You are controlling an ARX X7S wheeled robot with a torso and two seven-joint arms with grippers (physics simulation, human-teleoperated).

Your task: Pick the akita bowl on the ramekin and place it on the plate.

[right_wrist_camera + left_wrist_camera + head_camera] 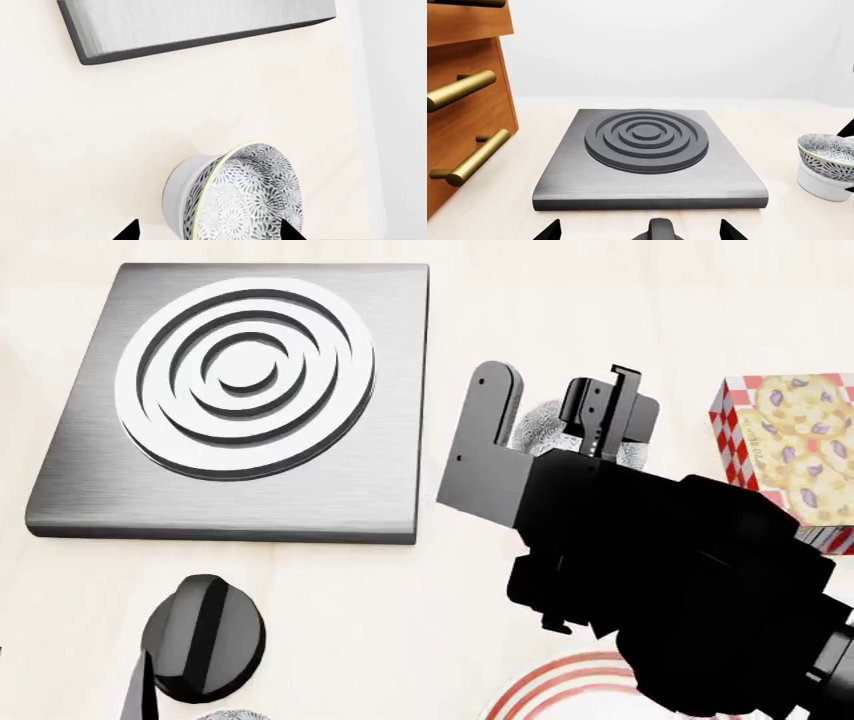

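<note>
The akita bowl (257, 195), white with a dense grey-black pattern, sits in the plain white ramekin (179, 192) on the pale counter. My right gripper (210, 232) is open, with one fingertip on either side of the bowl's rim and neither touching it. From the head view a little of the bowl (541, 425) shows between the fingers; the arm hides the ramekin. The plate (554, 690) with red rings peeks out at the near edge, mostly under the right arm. My left gripper (640, 234) is open and holds nothing, in front of the hob, well left of the bowl (827, 152).
A dark grey hob plate (240, 390) with raised rings lies at the far left. Wooden drawers (467, 100) with brass handles stand beside it. A red-checked cookie box (787, 440) is at the right. Part of a second patterned bowl (240, 714) shows at the near edge.
</note>
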